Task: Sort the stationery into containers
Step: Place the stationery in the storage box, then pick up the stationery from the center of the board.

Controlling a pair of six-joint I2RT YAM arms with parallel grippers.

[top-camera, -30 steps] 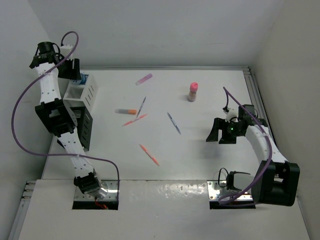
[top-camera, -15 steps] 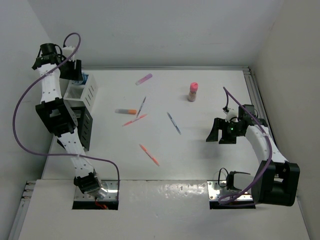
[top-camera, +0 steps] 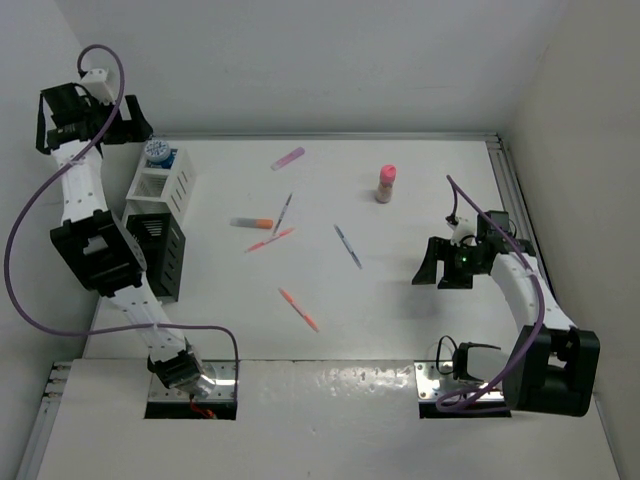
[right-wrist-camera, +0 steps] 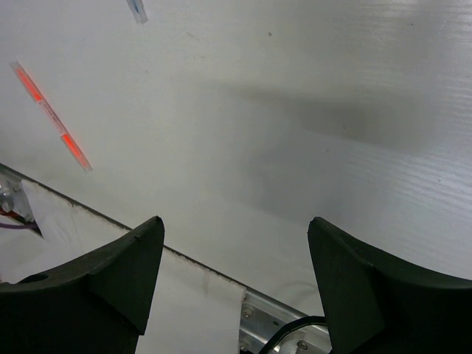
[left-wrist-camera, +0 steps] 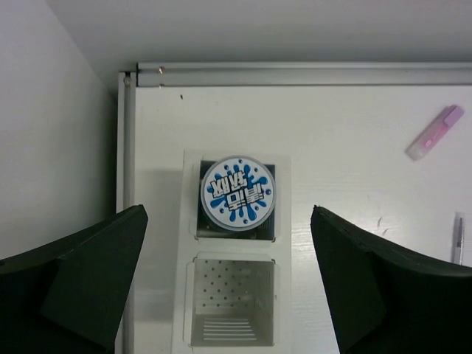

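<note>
The white organiser (top-camera: pixel 172 187) and the black organiser (top-camera: pixel 165 262) stand at the table's left edge. A blue-capped jar (top-camera: pixel 157 151) sits in the white one's far compartment (left-wrist-camera: pixel 238 193); its near compartment (left-wrist-camera: pixel 232 306) is empty. My left gripper (top-camera: pixel 118 124) is open and empty, high above that jar (left-wrist-camera: pixel 228 221). My right gripper (top-camera: pixel 445 266) is open and empty, low over bare table at the right (right-wrist-camera: pixel 236 221). Loose on the table are a pink highlighter (top-camera: pixel 288 158), an orange marker (top-camera: pixel 252 223), several thin pens (top-camera: pixel 347 245) and a pink-capped bottle (top-camera: pixel 385 184).
An orange pen (top-camera: pixel 298 309) lies near the front edge and also shows in the right wrist view (right-wrist-camera: pixel 51 116). Walls close in the table at the back and both sides. A metal rail (top-camera: pixel 505 190) runs along the right edge.
My left gripper has lifted up and back to the left from the white organiser, uncovering the blue-capped jar in its far compartment. The right arm has not moved.
</note>
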